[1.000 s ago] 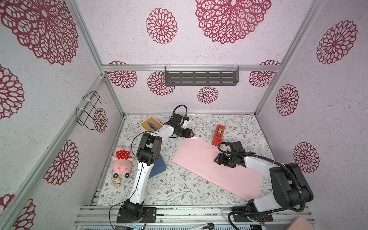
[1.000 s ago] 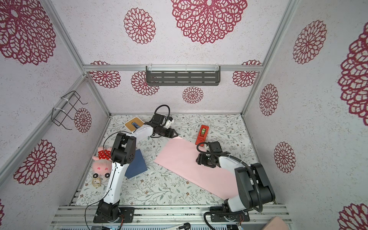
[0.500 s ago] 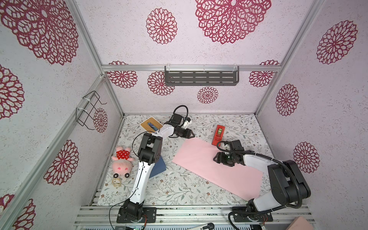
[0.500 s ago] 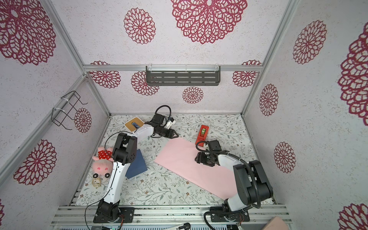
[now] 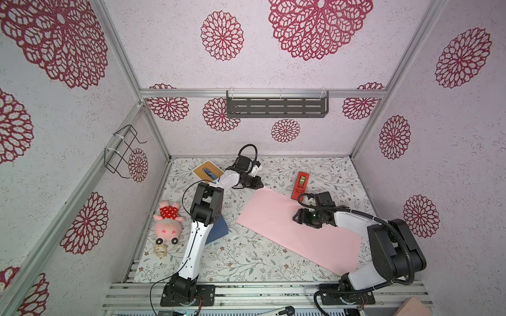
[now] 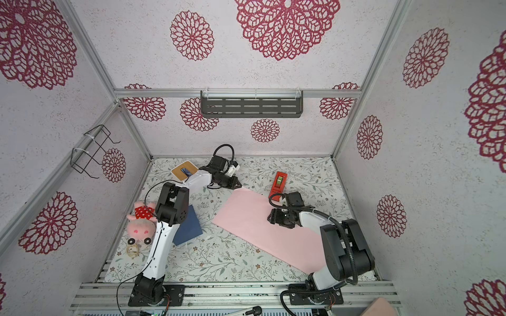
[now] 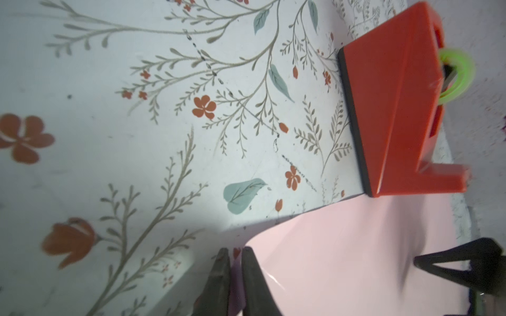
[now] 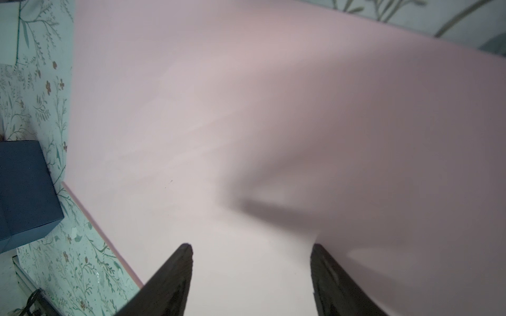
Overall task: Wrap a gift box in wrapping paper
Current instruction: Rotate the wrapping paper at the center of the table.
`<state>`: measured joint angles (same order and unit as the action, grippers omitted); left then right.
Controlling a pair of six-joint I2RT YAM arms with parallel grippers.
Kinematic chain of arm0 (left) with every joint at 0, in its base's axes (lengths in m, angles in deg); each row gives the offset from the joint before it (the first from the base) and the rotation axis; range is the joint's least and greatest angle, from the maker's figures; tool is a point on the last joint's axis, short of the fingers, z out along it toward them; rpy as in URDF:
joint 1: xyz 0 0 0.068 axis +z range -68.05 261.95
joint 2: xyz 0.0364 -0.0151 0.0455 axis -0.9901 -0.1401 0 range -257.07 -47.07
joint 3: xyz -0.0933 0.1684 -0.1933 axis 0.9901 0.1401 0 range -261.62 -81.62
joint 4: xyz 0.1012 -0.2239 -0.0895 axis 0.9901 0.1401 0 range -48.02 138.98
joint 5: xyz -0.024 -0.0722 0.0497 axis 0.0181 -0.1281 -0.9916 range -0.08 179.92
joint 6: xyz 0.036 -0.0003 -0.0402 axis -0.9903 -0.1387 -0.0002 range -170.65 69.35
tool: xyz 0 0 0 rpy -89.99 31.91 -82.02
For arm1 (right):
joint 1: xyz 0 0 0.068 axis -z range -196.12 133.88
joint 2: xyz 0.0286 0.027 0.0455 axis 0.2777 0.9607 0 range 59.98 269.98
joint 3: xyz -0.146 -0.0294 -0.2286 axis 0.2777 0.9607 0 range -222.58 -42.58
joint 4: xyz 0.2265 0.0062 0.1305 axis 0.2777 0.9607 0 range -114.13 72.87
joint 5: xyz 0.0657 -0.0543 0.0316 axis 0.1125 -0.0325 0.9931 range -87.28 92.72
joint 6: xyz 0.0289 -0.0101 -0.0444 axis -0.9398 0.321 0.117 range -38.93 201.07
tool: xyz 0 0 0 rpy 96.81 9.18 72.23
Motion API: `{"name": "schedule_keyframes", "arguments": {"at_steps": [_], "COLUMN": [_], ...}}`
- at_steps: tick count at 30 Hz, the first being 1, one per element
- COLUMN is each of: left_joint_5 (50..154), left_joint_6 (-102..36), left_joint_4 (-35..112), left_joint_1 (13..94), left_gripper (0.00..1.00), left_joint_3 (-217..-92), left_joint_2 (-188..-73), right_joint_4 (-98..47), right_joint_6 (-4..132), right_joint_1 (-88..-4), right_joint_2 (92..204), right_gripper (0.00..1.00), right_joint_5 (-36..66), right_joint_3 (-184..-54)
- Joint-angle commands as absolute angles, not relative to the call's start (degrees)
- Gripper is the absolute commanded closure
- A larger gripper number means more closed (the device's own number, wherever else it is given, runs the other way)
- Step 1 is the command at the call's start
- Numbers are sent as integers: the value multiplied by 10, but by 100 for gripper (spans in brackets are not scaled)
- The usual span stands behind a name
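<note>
The pale pink wrapping paper (image 5: 284,229) lies flat and slantwise on the floral table in both top views (image 6: 257,227). My left gripper (image 5: 260,186) is at its far corner. In the left wrist view the left gripper (image 7: 234,250) is shut on the paper's corner (image 7: 342,260), whose lilac underside shows between the fingers. My right gripper (image 5: 297,217) hovers open over the sheet's middle, and nothing lies between its fingers (image 8: 250,247) but the paper (image 8: 246,109) below. The navy gift box (image 5: 219,231) sits left of the paper, partly hidden by the left arm (image 8: 24,188).
A red tape dispenser (image 5: 301,183) stands at the paper's far edge, close to the right arm. A white box with a wooden top (image 5: 207,171) sits at the back left. A pink plush toy (image 5: 168,223) and a small ring (image 5: 161,250) lie along the left wall.
The left gripper has closed on the paper's far corner. The right gripper has drifted slightly left over the sheet, still open.
</note>
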<state>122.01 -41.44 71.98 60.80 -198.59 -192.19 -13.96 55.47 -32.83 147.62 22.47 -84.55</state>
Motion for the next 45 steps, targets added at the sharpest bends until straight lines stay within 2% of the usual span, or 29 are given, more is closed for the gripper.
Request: {"name": "schedule_keyframes", "arguments": {"at_steps": [1,3,11,17,21,31,38,41,45], "left_joint_5": [1200,1202,1142,1109,1093,1092,1088,1094,1102], "left_joint_6": [-407,-392,-280,-166,-165,-261,-272,-267,-248], "left_joint_4": [722,713,617,513,521,650,659,655,630], "left_joint_1": [611,614,627,635,643,679,683,683,683], "left_gripper": [94,100,100,100,100,100,100,91,63], "left_joint_3": [-1982,-1958,-1701,-1554,-1534,-1547,-1543,-1546,-1544], "left_joint_2": [-1922,-1901,-1723,-1639,-1624,-1609,-1605,-1602,-1552], "right_joint_4": [-104,-80,-21,-53,-66,-87,-99,-104,-119], "right_joint_6": [561,573,601,588,586,573,560,558,560], "right_joint_1": [-329,-328,-283,-280,-284,-312,-331,-339,-355], "right_joint_2": [1462,1449,1405,1435,1452,1457,1465,1469,1460], "right_gripper": [29,28,27,28,28,29,29,30,30], "right_joint_5": [217,199,181,200,205,210,215,216,214], "right_joint_3": [-869,-881,-910,-916,-921,-912,-911,-912,-912]}}
